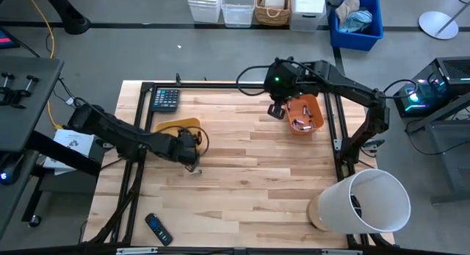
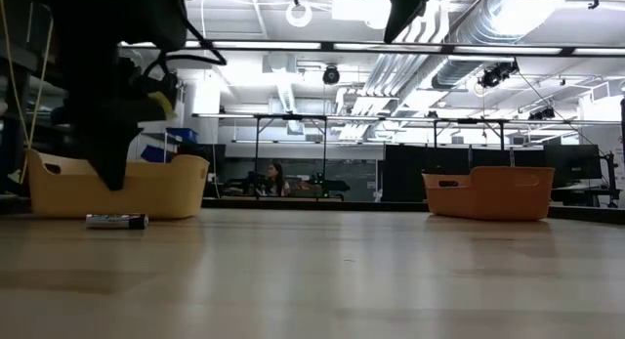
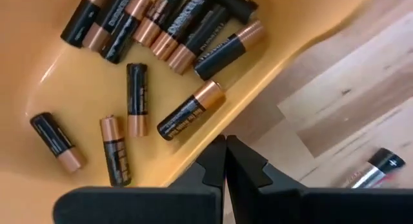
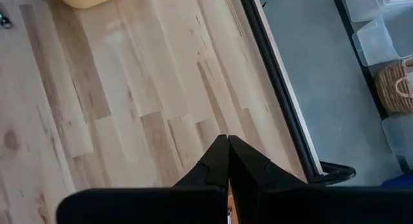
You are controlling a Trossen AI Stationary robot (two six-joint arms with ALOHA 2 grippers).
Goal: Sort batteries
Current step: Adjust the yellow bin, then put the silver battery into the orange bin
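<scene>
The left gripper (image 1: 192, 158) hangs at the counter-side rim of the yellow bin (image 1: 178, 127) near the counter's (image 1: 250, 181) left edge, fingers (image 3: 213, 161) closed on nothing, probably placed for a drop or the next pick. The yellow bin holds copper-banded batteries (image 3: 191, 110); one silvery battery (image 3: 377, 167) lies loose on the counter just beside it. The right gripper (image 1: 276, 110) hovers, fingers closed and empty, high above the orange bin's (image 1: 314, 106) left rim near the far right corner; that bin's contents are unclear.
</scene>
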